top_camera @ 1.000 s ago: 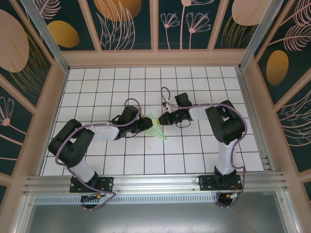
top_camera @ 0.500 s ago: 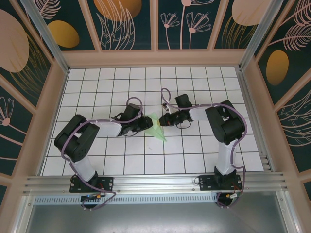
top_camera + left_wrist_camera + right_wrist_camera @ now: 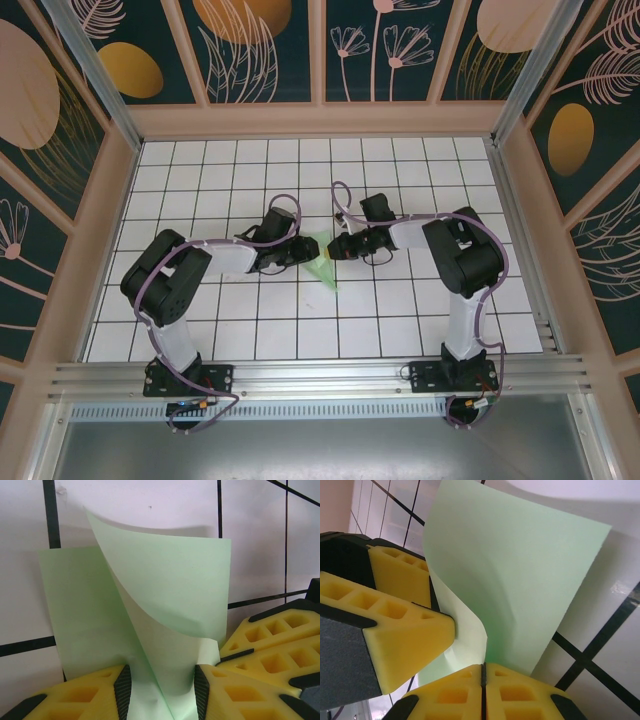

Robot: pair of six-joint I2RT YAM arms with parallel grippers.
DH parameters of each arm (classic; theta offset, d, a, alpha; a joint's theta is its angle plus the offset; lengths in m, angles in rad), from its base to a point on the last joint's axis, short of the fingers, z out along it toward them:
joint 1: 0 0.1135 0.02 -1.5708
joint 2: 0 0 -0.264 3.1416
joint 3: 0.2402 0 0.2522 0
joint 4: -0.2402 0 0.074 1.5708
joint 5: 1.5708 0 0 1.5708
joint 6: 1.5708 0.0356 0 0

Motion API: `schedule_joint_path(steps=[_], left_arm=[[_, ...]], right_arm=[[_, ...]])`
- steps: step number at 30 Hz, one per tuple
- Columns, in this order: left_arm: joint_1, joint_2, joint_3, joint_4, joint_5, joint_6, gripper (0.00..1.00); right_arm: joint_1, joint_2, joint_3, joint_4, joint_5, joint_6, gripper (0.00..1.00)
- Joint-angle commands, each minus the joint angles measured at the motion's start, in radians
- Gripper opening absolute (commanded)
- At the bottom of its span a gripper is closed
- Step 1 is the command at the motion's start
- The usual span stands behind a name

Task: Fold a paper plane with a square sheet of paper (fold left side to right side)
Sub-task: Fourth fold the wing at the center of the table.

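The square sheet of paper (image 3: 322,265) is pale green and lies partly folded on the white grid table, with a narrow point toward the near side. One flap (image 3: 165,590) curls upright off the table. My left gripper (image 3: 303,250) comes from the left. Its jaws stand apart (image 3: 161,690) and the curled paper runs between the two pads. My right gripper (image 3: 333,248) comes from the right and is shut (image 3: 483,672), pinching the edge of the raised flap (image 3: 520,570). The left gripper's yellow fingers (image 3: 405,625) sit close beside it.
The white grid table (image 3: 420,310) is walled by wooden rails and patterned panels on three sides. Both arms bend inward toward the table's centre, their bases on the metal rail (image 3: 320,380) at the near edge. The right gripper's fingers (image 3: 280,640) crowd the left gripper's right side.
The left arm's elbow has swung right and forward, bringing its gripper closer against the paper. The paper looks narrower and more upright from above. The right arm has barely moved.
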Motion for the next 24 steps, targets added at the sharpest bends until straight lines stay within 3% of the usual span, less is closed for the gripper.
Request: schedule_joint_path(steps=[1, 15, 20, 24], left_arm=[[0.017, 0.038, -0.004, -0.042, -0.057, 0.037, 0.42], [0.016, -0.139, -0.003, -0.089, -0.025, 0.045, 0.46], [0.009, -0.150, -0.082, 0.064, 0.085, -0.034, 0.44], [-0.016, -0.107, -0.101, 0.119, 0.106, -0.063, 0.44]], right_arm=[[-0.005, -0.051, -0.006, -0.016, 0.009, -0.012, 0.11], [-0.003, -0.073, -0.059, 0.044, 0.015, 0.032, 0.11], [-0.003, -0.075, -0.060, 0.046, 0.015, 0.035, 0.11], [-0.003, -0.075, -0.065, 0.046, 0.020, 0.035, 0.12]])
